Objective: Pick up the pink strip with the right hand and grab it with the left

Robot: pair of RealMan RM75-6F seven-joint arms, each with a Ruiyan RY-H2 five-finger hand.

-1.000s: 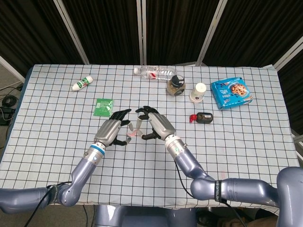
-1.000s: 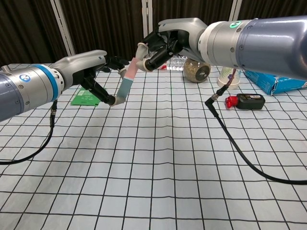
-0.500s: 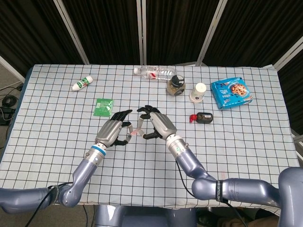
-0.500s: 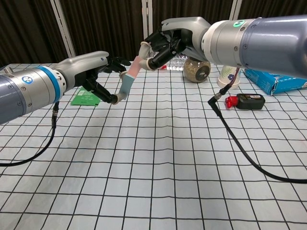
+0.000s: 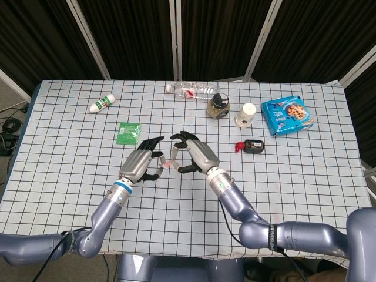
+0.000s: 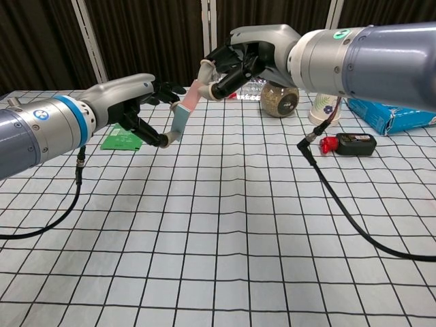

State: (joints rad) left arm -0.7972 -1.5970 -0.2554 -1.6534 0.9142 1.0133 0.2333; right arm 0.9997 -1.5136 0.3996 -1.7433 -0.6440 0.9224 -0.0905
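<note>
Above the middle of the checked table (image 5: 70,176), the two hands meet around the strip. On the left, the left hand (image 6: 139,102) has crept a touch closer over the last second, and its thumb and a fingertip now sit at the lower, grey-blue end of the pink strip (image 6: 186,109); the other fingers (image 5: 154,141) fan out above. It looks like a pinch, though how firm I cannot tell from where I stand. That matters: the pickup is done, the strip is clear of the cloth, and the handover seems nearly complete, needing only a sure grip before the other side lets go.

Between the hands the strip hangs in the air, well above the table. Its long axis runs on a slant, low end toward the left hand, pink upper end rising to the right. From overhead it shows as a short pale bar in the gap between the palms.

On the right, the right hand (image 6: 238,61) holds that pink top end, fingers curled round it and thumb pressed beneath, barely shifted from half a second ago.
</note>
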